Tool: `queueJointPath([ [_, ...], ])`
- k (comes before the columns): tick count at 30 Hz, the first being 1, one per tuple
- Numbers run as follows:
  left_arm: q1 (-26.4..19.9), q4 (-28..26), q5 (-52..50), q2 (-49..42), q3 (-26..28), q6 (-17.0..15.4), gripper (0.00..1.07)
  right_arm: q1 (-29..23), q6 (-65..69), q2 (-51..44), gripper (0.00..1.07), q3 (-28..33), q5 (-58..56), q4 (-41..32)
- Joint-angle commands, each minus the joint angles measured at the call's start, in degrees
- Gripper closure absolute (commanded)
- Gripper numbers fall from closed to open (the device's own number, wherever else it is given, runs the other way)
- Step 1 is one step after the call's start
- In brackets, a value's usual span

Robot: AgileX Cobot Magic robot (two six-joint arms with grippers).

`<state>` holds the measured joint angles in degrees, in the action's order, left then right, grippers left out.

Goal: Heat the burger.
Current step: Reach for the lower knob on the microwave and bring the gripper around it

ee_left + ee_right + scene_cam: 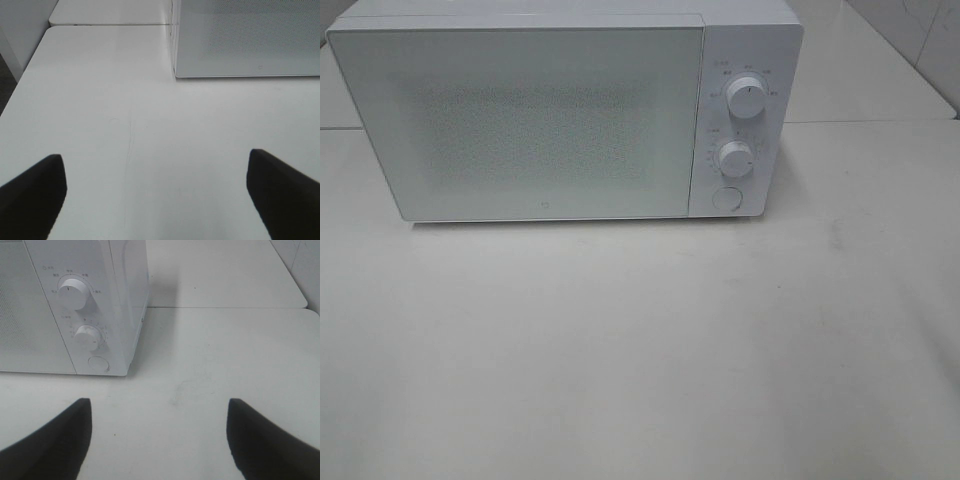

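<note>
**Microwave shut, both claws released, burger out of sight**

A white microwave [520, 120] stands at the far edge of the white table [640, 350], nearer the far left corner than the right. Its frosted door [515, 125] is closed flat against the body. On the control panel at the door's right side, an upper knob [748, 100] sits above a lower knob [734, 158], with a round button [726, 198] below both. A seam along the far edge separates this table from a second white tabletop [225, 275] behind it, and a tiled wall [920, 30] shows past the far right corner.

The burger shows in no view. Whether it lies behind the closed door cannot be told, since the frosted panel lets nothing through.

The left gripper [155, 157] hangs above the bare surface in front of the microwave's left front corner. Its dark fingers [30, 200] are spread wide with only tabletop between them, so it is released and holds nothing. The right gripper [160, 402] hangs above the table in front of the control panel's corner. Its fingers [260, 440] are likewise parted and grasp nothing. Neither claw touches the microwave, and neither arm appears in the exterior high view.
</note>
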<state>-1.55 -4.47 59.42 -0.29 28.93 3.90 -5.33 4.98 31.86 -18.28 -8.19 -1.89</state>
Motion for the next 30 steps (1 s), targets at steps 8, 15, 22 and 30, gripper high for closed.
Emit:
queueJointPath([
  [8, -0.11, -0.11, -0.23, -1.43, 0.0, 0.11, 0.17, 0.4, 1.55, 14.95, 0.35, 0.29, 18.16, 0.0],
  [15, -0.11, -0.11, -0.23, -1.43, 0.0, 0.11, 0.17, 0.4, 1.55, 23.26, 0.35, 0.29, 27.44, 0.0],
  [22, -0.11, -0.11, -0.23, -1.43, 0.0, 0.11, 0.17, 0.29, -0.63, 33.0, 0.35, 0.92, 40.28, 0.17],
  [30, -0.11, -0.11, -0.23, -1.43, 0.0, 0.11, 0.17, -2.12, -2.64, 40.05, 0.35, 3.15, 50.59, -2.58],
])
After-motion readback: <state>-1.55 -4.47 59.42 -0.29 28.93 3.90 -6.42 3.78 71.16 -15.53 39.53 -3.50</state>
